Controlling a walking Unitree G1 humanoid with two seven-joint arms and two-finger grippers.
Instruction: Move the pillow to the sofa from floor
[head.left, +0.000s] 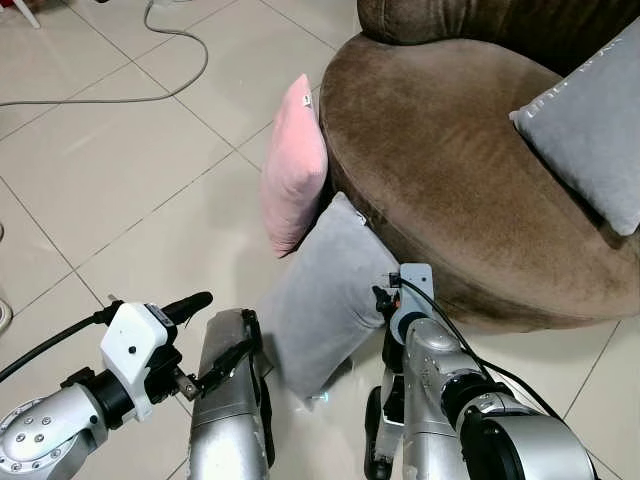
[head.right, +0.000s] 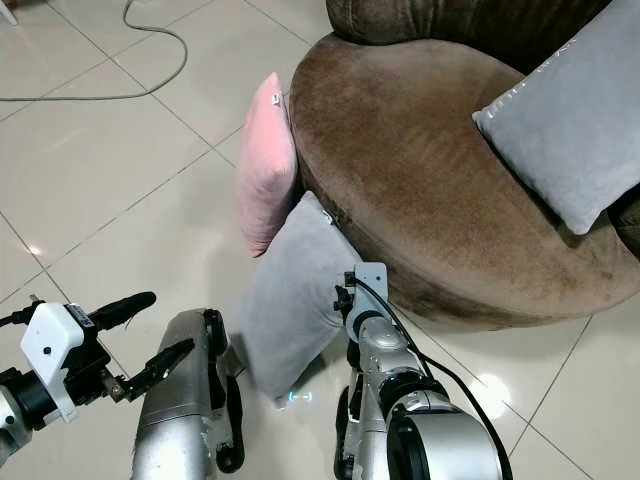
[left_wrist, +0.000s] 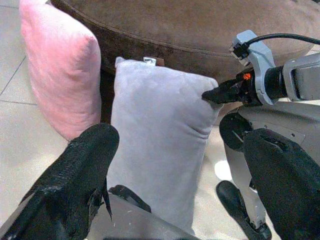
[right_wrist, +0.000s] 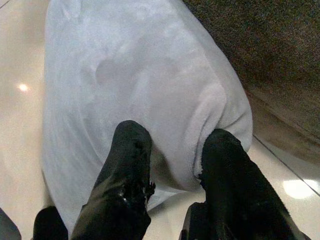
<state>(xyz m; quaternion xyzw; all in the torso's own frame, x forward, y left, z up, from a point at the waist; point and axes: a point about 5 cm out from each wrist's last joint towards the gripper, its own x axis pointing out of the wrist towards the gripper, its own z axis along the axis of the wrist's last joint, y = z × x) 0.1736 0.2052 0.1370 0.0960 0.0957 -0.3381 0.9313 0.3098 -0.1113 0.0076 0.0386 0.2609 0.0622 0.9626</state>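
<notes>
Ahead of me a pillow (head.left: 320, 305) stands on the floor (head.left: 130, 190), leaning against the sofa (head.left: 450, 170) to its right. Behind it a second pillow (head.left: 293, 165) leans on the same sofa edge, and a third (head.left: 590, 130) lies on the seat, far right. My left gripper (head.left: 200, 340) is left of the nearest pillow and my right gripper (right_wrist: 172, 165) is at its right edge.

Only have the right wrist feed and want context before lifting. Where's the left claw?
Observer: The left claw is open, low on the robot's left of the grey pillow, not touching it.
Operator: Anything else near that pillow?
Observer: A pink pillow stands on the floor against the sofa, just beyond it.
Operator: Seat free?
Observer: Mostly bare; a second grey cushion leans at its far right.
</notes>
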